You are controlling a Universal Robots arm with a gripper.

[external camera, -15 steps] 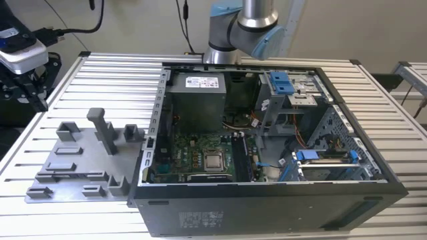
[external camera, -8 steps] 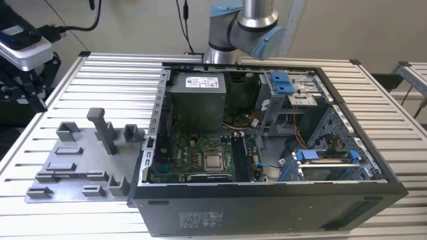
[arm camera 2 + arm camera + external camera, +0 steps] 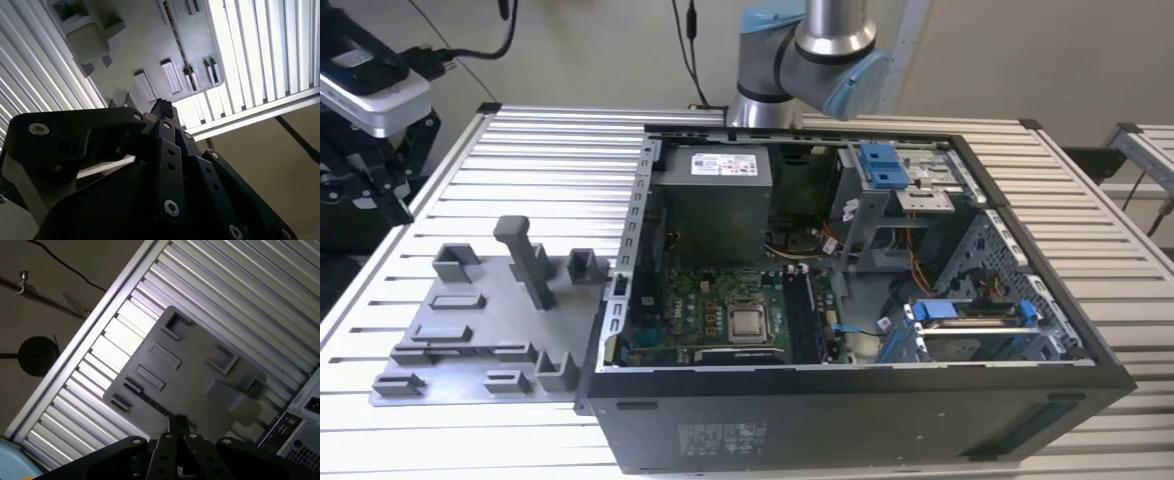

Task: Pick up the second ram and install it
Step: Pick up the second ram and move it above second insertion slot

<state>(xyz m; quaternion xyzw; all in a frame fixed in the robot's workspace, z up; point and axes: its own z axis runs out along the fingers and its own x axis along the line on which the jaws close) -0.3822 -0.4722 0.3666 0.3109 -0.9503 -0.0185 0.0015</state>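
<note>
The gripper [image 3: 178,424] had its jaws drawn together. Beneath them and apart, the second ram [image 3: 147,399] showed as a thin dark strip on edge in the long slot of the grey fixture plate [image 3: 195,375]. Raised fixture blocks [image 3: 222,360] stood near that slot. Beyond the plate sat the open computer case [image 3: 854,300] on the slatted table [image 3: 520,150].

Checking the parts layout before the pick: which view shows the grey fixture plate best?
The exterior view: the grey fixture plate shows whole, posts upright. The first wrist view looks down on the plate, one edge behind the gripper; the second wrist view catches part.
</note>
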